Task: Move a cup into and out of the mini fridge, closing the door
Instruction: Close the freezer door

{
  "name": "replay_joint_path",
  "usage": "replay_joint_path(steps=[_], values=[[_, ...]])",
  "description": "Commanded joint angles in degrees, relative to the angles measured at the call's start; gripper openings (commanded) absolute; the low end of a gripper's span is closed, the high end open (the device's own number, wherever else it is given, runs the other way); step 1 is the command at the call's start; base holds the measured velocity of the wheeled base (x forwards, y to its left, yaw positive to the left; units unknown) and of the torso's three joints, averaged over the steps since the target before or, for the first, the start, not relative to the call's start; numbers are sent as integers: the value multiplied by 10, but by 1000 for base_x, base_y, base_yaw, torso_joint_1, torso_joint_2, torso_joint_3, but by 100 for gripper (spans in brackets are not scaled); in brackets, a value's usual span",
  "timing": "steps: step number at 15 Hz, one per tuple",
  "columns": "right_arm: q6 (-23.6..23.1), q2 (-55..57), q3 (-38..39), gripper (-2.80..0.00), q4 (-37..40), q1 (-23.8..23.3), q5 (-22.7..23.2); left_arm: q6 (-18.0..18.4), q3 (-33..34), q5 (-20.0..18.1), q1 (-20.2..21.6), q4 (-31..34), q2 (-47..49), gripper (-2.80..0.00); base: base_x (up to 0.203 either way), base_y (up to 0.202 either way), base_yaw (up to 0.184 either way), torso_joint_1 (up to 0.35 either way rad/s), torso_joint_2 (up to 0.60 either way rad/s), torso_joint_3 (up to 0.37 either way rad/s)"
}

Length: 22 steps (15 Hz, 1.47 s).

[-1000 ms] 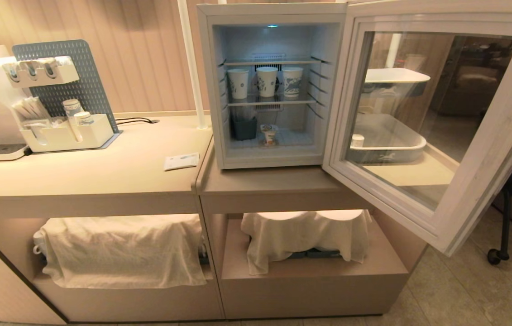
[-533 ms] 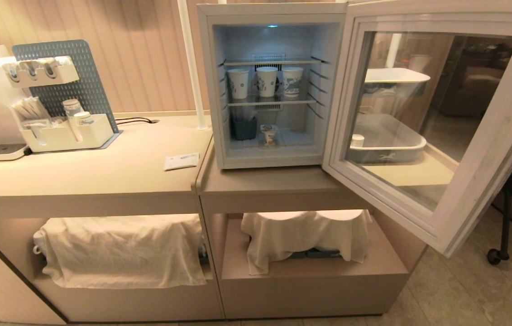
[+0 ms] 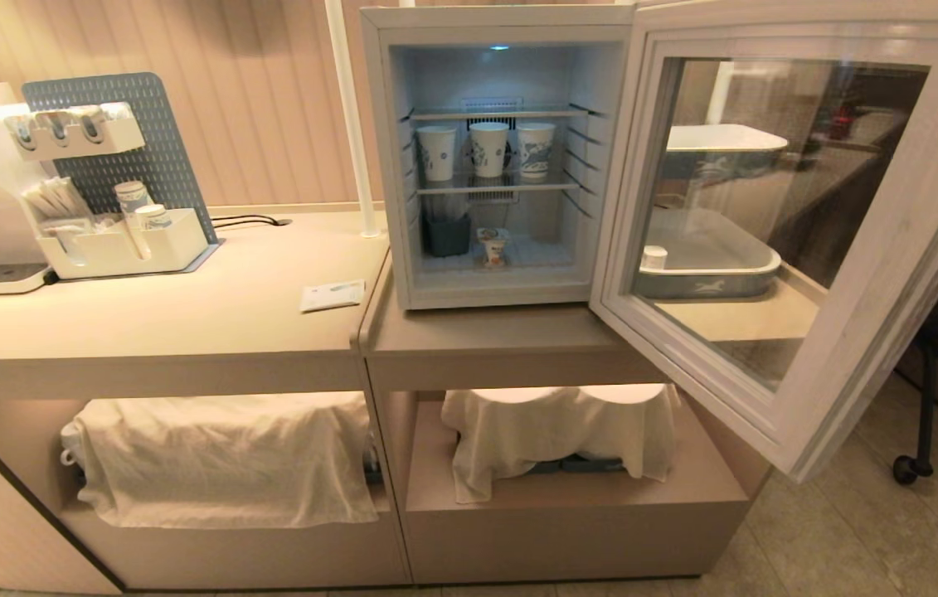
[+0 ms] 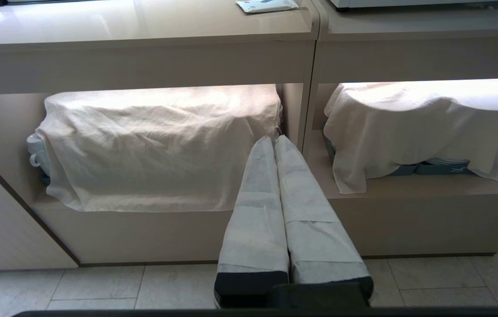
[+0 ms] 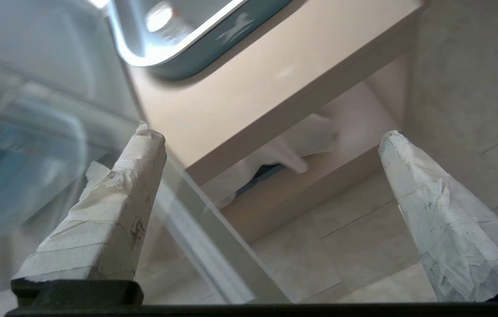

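The cup point(image 3: 494, 246) sits inside the fridge point(image 3: 502, 157); the right gripper point(image 5: 271, 145), jaws wide apart, is at the open door point(image 3: 775, 224), pushing it toward shut.

Mini fridge point(image 3: 498, 21) white, pale-blue lit inside. Door point(image 3: 875, 274) white frame w/ clear glass. Cup point(image 3: 494, 245) white w/ orange marks. Paper cups point(image 3: 487, 149) white, blue patterns. Desk point(image 3: 187, 315) beige. Pegboard point(image 3: 157, 157) grey-blue, dotted holes. Cloths point(image 3: 220, 456) off-white.

cup point(image 3: 494, 246): upright, bottom shelf | mini fridge point(image 3: 502, 157): white, lit | door point(image 3: 792, 224): glass, swung wide open
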Motion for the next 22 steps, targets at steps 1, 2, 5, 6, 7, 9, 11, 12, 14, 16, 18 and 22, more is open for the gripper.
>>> replay_joint_path(steps=[1,2,5,6,7,9,11,12,14,16,18,22], values=[[13,-19,7,0,2,26,0,0,0,0,0,0,0,-280,0,0,0,0,0,0],[16,-28,15,0,2,39,-1,0,0,0,0,0,0,-280,0,0,0,0,0,0],[28,-51,24,0,4,81,-2,0,0,0,0,0,0,-280,0,0,0,0,0,0],[38,-57,25,0,4,98,-2,0,0,0,0,0,0,-280,0,0,0,0,0,0],[51,-64,25,0,5,114,-2,0,0,0,0,0,0,-280,0,0,0,0,0,0],[60,-81,33,0,6,144,-2,0,0,0,0,0,0,-280,0,0,0,0,0,0],[68,-102,45,0,6,180,-1,0,0,0,0,0,0,-280,0,0,0,0,0,0],[78,-111,49,0,6,199,-1,0,0,0,0,0,0,-280,0,0,0,0,0,0],[105,-133,63,0,7,231,0,0,0,0,0,0,0,-280,0,0,0,0,0,0],[115,-148,75,0,10,255,1,0,0,0,0,0,0,-280,0,0,0,0,0,0],[144,-157,76,0,11,278,1,0,0,0,0,0,0,-280,0,0,0,0,0,0],[197,-181,77,0,36,332,6,0,0,0,0,0,0,-280,0,0,0,0,0,0]])
